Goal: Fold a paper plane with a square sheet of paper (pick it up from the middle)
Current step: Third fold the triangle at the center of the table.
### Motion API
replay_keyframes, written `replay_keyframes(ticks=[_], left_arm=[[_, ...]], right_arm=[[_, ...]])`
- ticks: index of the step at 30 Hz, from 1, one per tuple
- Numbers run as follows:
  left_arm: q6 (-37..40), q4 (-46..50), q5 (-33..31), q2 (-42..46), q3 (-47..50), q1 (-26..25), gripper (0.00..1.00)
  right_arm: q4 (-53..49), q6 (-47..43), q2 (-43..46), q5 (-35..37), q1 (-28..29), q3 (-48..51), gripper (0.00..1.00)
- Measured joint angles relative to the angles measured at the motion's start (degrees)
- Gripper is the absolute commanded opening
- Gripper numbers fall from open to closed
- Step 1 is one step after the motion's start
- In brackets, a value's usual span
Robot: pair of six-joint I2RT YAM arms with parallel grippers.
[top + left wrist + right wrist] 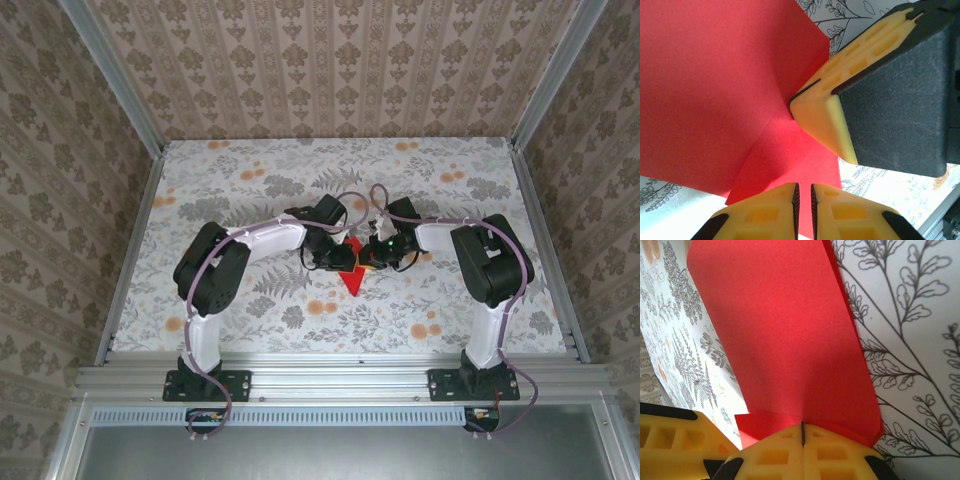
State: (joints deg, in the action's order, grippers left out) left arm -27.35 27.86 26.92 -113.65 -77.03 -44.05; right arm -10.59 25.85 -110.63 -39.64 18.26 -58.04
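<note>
Top external view has both arms bent inward, so that the left end effector (pixel 340 262) and the right end effector (pixel 370 262) meet over the middle of the floral table (pixel 250 190). The red sheet of paper (pixel 352 282) lies between them and pokes out toward the near edge. In the right wrist view the right pads are pressed together on the paper's edge. In the left wrist view a crease crosses the sheet. The left pads stand narrow, with red showing through the thin slit. I cannot tell if they pinch it.
</note>
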Motion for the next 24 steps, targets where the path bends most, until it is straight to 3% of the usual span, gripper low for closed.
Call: replay_keyframes(ticks=[24], left_arm=[[1.0, -1.3, -0.6, -1.8, 2.4, 0.3, 0.13]], right_arm=[[-0.4, 0.2, 0.0, 0.0, 0.1, -0.3, 0.08]])
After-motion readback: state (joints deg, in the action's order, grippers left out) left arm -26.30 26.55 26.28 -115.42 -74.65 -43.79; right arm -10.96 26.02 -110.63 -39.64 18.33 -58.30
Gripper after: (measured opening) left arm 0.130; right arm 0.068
